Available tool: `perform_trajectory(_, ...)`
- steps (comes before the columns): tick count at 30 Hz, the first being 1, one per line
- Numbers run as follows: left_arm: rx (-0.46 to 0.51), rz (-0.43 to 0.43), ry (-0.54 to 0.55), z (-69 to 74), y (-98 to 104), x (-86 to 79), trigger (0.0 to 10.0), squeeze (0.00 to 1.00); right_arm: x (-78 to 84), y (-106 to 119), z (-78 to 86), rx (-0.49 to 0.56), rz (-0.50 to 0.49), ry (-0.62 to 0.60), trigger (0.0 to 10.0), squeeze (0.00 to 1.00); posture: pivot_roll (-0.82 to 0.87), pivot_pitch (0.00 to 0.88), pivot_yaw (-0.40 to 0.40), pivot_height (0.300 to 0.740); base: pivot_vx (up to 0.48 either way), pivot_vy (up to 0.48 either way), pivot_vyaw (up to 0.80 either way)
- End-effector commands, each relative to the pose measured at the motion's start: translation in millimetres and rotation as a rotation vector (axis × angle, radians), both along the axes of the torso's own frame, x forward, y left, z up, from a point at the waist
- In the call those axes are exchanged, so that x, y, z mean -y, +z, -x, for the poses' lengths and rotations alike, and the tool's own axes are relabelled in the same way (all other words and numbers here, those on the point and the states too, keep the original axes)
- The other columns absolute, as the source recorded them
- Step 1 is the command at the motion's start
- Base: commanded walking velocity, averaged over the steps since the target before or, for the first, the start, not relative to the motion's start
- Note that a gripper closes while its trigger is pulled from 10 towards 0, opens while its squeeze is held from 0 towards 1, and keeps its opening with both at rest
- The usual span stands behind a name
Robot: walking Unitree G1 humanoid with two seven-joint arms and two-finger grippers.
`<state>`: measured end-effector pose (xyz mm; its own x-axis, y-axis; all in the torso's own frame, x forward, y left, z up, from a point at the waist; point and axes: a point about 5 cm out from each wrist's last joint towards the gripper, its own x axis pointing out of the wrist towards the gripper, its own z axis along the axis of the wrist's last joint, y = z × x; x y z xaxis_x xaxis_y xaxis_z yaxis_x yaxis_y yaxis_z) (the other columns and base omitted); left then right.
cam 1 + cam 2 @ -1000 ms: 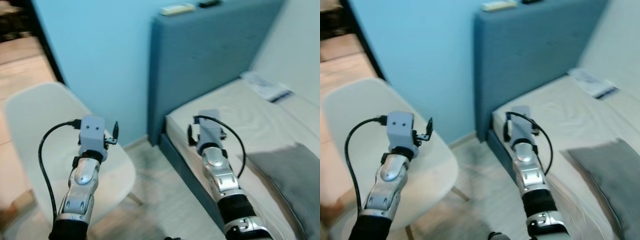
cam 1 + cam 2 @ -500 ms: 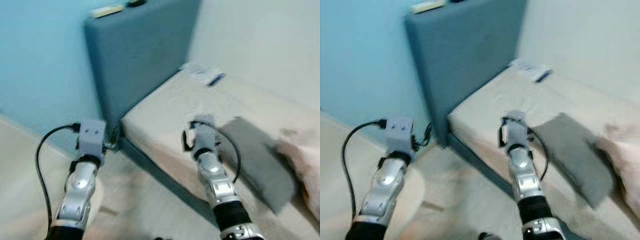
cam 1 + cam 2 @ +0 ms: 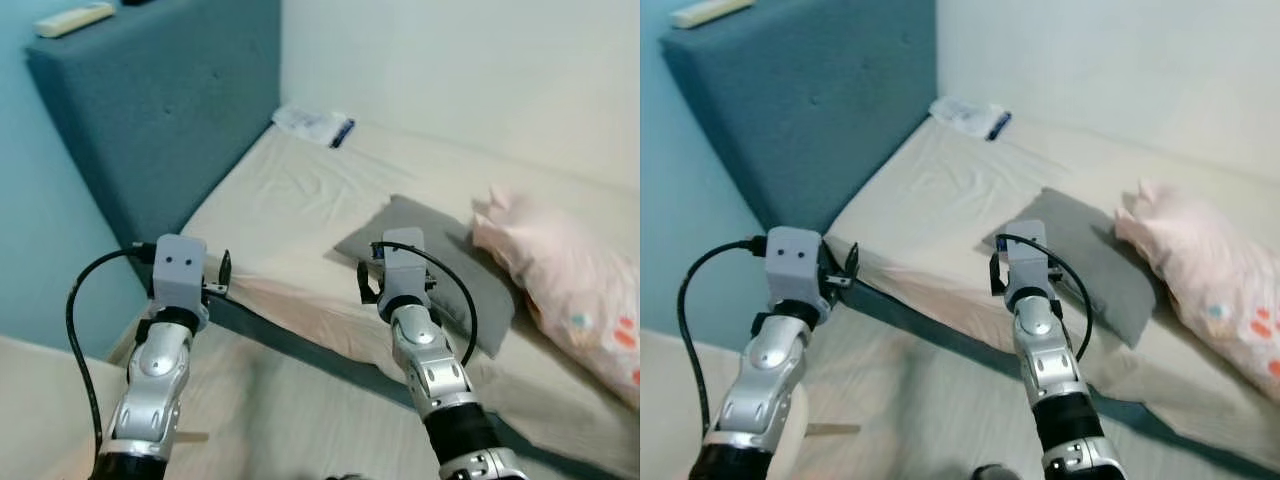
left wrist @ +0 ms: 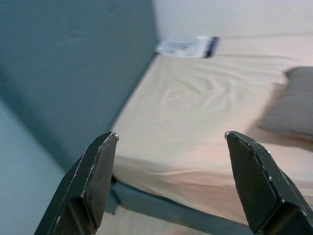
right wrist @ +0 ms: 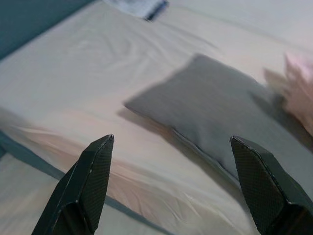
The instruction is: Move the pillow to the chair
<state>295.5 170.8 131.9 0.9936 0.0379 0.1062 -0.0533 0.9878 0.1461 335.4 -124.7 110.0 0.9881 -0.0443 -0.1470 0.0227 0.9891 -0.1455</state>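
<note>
A flat grey pillow (image 3: 445, 262) lies on the beige bed (image 3: 290, 210), near its front edge. Beside it, to the right, rests a pink patterned pillow (image 3: 565, 290). My right gripper (image 5: 172, 139) is open and hangs over the bed's front edge, with the grey pillow (image 5: 220, 115) just ahead of its fingers. At the bed's head corner, above the level of the mattress, my left gripper (image 4: 170, 134) is also open and holds nothing. A sliver of the white chair seat (image 3: 797, 425) shows beside my left arm at the bottom left.
A tall blue-grey headboard (image 3: 150, 100) stands to the left, with a pale remote (image 3: 75, 18) on top. A white and blue packet (image 3: 315, 125) lies at the bed's head. A white wall runs behind the bed. Pale floor (image 3: 290, 410) lies between me and the bed frame.
The camera has swung right: the chair has slid out to the bottom left, and the bed with both pillows has come into view. Both arms have shifted a little.
</note>
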Motion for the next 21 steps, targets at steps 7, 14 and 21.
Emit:
perform_trajectory(7, -0.037, 0.016, -0.016, 2.6, -5.0, 2.1, 10.0, 0.0, 6.5, -3.7, 3.0, -0.022, -0.002, -0.018, 10.0, 0.0, 0.04, 0.153, -0.029, 0.731, 0.0, 0.0, -0.8)
perform_trajectory(14, -0.046, 0.017, -0.022, 2.6, -5.8, 2.1, 10.0, 0.0, 6.0, -4.0, 3.8, -0.024, -0.008, -0.018, 10.0, 0.0, 0.04, 0.155, -0.025, 0.731, 0.0, 0.0, -0.8)
perform_trajectory(21, -0.047, 0.025, -0.036, 2.5, -5.6, 3.3, 10.0, 0.0, 6.2, -4.0, 3.9, -0.025, -0.011, -0.019, 10.0, 0.0, 0.03, 0.158, -0.026, 0.731, 0.0, 0.0, -0.8)
